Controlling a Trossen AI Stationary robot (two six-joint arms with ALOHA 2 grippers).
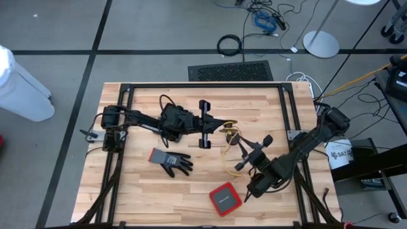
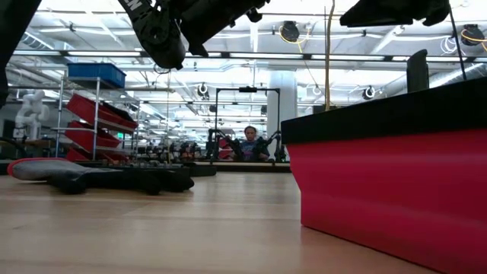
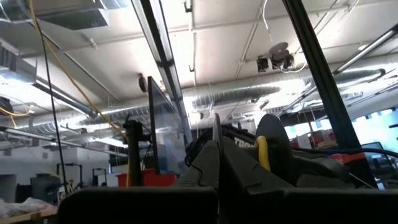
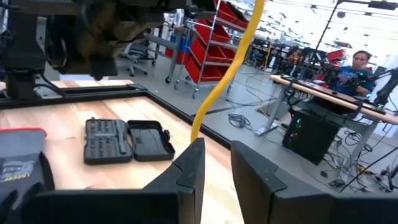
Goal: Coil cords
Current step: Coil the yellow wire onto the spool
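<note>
The yellow cord point(image 1: 230, 141) loops near the table's middle, between my two grippers. In the low view it hangs straight down point(image 2: 329, 61). My left gripper point(image 1: 224, 124) is raised, slants upward and is shut; a short yellow length point(image 3: 262, 152) shows beside its fingers. My right gripper point(image 4: 216, 168) is level and points toward the table's far left. A narrow gap shows between its fingers. The cord point(image 4: 227, 68) rises from behind one fingertip point(image 4: 198, 149). My left gripper is shut on the rim of the yellow cord's spool at its fingertips point(image 1: 227, 127), fingers slanting up. The cord hangs below it. My right gripper: whether it touches the cord, which passes behind one fingertip, I cannot tell.
A grey and black glove point(image 1: 172, 160) lies left of the middle. An open black tool case point(image 1: 205, 124) lies under the left arm. A red case point(image 1: 224, 198) sits near the front edge. Black frame rails point(image 1: 203, 85) border the table. A person point(image 2: 249, 141) sits far behind.
</note>
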